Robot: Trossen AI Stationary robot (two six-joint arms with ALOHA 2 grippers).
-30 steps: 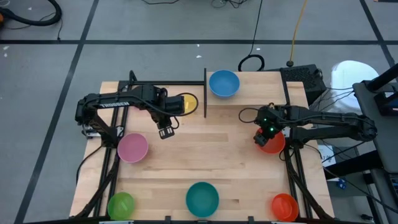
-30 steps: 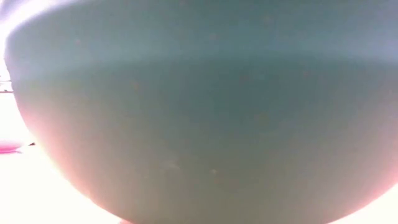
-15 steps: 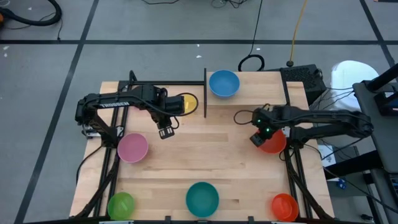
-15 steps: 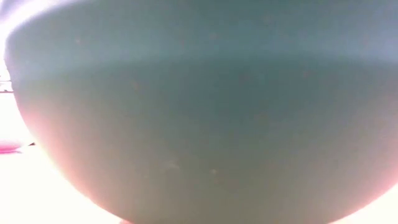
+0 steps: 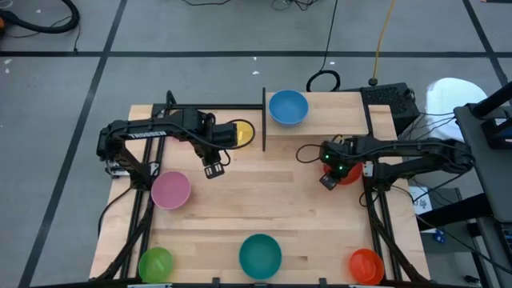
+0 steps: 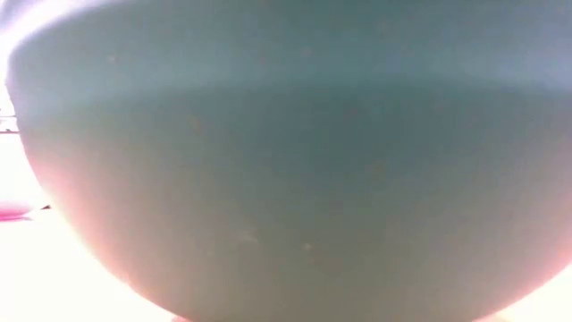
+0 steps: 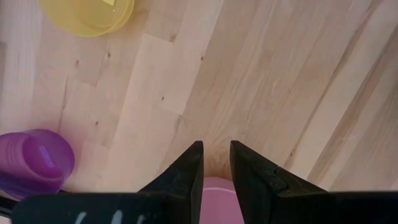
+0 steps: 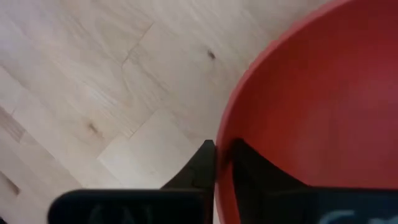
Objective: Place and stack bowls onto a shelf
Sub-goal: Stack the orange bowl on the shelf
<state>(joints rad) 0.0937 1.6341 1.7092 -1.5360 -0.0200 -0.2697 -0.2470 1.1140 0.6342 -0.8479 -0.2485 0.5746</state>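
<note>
My right gripper (image 5: 326, 181) is shut on a red bowl (image 5: 350, 174) right of the table's middle. My left gripper (image 5: 213, 170) hangs above bare wood at mid-left, pointing down, its fingers (image 7: 216, 163) a narrow gap apart with nothing between them. Around it stand a yellow bowl (image 5: 242, 132), a purple bowl (image 7: 34, 162) and a pink bowl (image 5: 170, 190). A blue bowl (image 5: 288, 107) stands at the far edge beside black framing (image 5: 264, 120). I cannot tell the shelf's board apart from the tabletop. My right gripper pinches the red bowl's rim (image 8: 221, 140) on the side toward the table's left. One finger (image 8: 200, 163) is outside the wall and the other (image 8: 249, 168) inside. The fingers come slanting down from above. Whether the bowl's base rests on the table, I cannot tell.
A green bowl (image 5: 156, 263), a teal bowl (image 5: 261, 256) and an orange-red bowl (image 5: 366, 266) line the near edge. The teal bowl (image 6: 286, 179) fills the low view. Bare wood (image 5: 272, 192) lies between the two arms.
My right gripper has sunk and gone a little toward the table's left, ending at the red bowl's left rim. More of the bowl is now covered by the arm.
</note>
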